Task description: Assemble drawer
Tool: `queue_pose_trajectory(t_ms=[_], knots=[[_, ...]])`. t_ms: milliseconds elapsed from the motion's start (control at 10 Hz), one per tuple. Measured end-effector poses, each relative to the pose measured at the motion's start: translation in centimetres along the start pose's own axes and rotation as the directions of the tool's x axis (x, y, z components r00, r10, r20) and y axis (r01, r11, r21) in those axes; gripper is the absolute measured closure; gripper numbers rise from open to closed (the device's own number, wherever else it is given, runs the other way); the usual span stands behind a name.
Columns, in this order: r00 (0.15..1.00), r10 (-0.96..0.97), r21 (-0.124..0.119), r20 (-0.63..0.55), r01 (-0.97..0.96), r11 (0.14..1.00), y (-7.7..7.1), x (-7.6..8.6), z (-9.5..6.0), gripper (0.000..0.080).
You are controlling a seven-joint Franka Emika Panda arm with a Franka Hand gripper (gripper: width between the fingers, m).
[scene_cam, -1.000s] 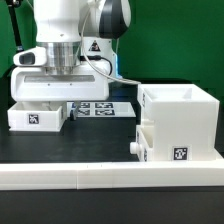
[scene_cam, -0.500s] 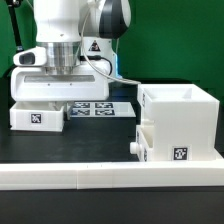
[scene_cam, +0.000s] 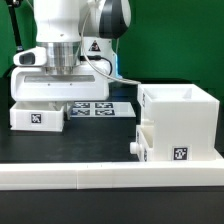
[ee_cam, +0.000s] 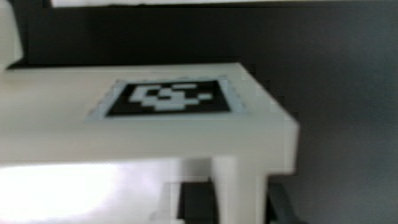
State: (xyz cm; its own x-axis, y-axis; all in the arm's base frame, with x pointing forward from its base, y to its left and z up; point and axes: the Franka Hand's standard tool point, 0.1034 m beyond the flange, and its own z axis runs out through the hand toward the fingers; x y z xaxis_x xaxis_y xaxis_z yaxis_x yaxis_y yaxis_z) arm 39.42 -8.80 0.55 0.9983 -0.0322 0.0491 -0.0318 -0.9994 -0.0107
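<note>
The drawer's white housing (scene_cam: 186, 118) stands at the exterior view's right. One knobbed tray (scene_cam: 148, 143) sits in its lower part, knob pointing toward the exterior view's left. The second tray (scene_cam: 38, 117) lies flat on the black table at the left, tag facing front. My gripper (scene_cam: 46, 103) is closed on this tray's right wall, its inner fingertip hidden by the wall. In the wrist view the tray's tagged wall (ee_cam: 169, 100) fills much of the picture. My gripper (ee_cam: 240, 205) straddles the tray's right wall, with a dark finger (ee_cam: 196, 203) tight against each side.
The marker board (scene_cam: 100, 107) lies flat behind the left tray, under the arm. A long white border rail (scene_cam: 110, 176) runs along the table's front edge. A green backdrop stands behind the arm.
</note>
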Motion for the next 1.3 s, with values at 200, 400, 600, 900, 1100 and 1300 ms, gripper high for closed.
queue_pose_trajectory(t_ms=[200,400,600,900,1100,1300], knots=[[0.999,-0.039,0.021,0.027,0.038,0.999,-2.0,1.0,-2.3,0.0761],[0.996,-0.069,0.038,0.050,0.067,0.997,-3.0,2.1,-4.7,0.0760],[0.995,-0.094,0.038,0.045,0.092,0.995,-3.0,2.2,-4.7,0.0760],[0.925,-0.377,0.053,0.037,0.375,0.926,-2.4,2.7,-4.4,0.0760],[0.820,-0.571,0.062,0.026,0.569,0.820,-2.4,4.6,-4.8,0.0760],[0.709,-0.705,0.085,0.022,0.702,0.708,-2.4,6.4,-5.3,0.0760]])
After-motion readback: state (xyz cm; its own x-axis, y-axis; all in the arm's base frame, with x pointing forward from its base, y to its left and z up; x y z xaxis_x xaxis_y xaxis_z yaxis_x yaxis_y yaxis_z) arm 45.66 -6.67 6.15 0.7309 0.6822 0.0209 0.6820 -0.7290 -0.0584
